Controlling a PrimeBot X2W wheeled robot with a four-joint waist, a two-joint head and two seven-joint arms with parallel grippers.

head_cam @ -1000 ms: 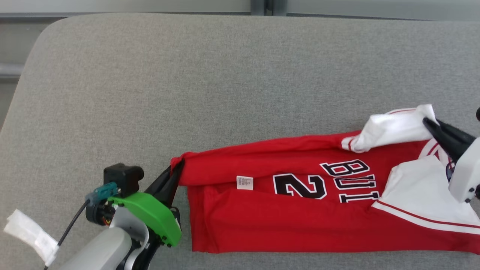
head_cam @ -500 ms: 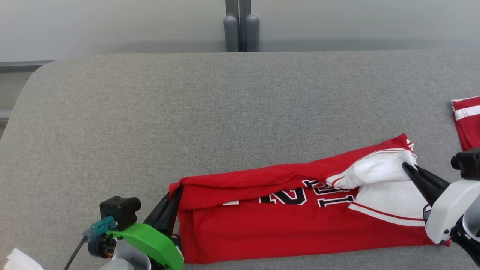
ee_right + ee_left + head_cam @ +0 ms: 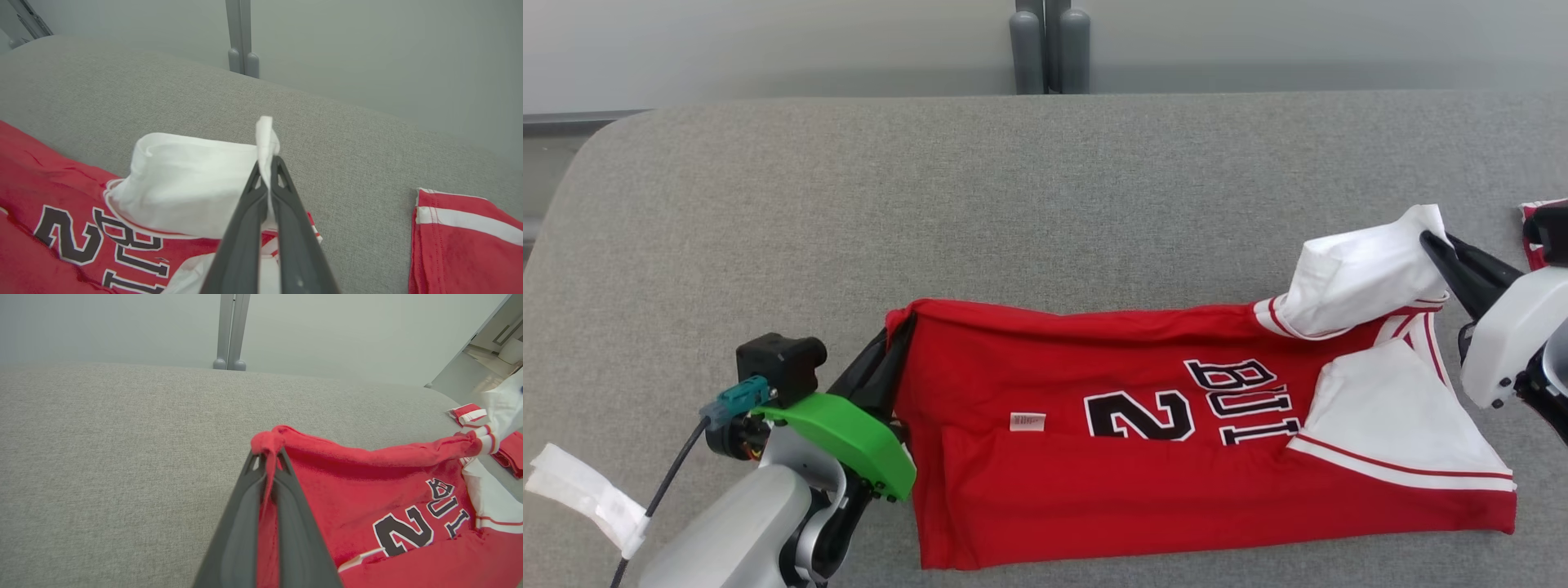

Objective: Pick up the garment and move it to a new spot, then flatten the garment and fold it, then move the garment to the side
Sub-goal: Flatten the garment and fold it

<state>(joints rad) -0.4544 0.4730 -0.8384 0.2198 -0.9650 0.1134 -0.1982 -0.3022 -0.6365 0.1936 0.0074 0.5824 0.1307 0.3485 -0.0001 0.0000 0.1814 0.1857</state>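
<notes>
Head view: red garment (image 3: 1094, 482) spread across near right part of grey fabric surface (image 3: 931, 204), number side up. Left end effector (image 3: 900, 328) clamped on red hem corner. Right end effector (image 3: 1431, 242) clamped on white sleeve edge, sleeve raised. Second red cloth (image 3: 461, 237) lies apart, near right end effector.

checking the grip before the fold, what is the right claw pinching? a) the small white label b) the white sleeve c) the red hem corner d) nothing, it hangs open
b: in the right wrist view the right claw is shut on a fold of the white sleeve of the red jersey, holding that sleeve up off the rest of the cloth.
</notes>
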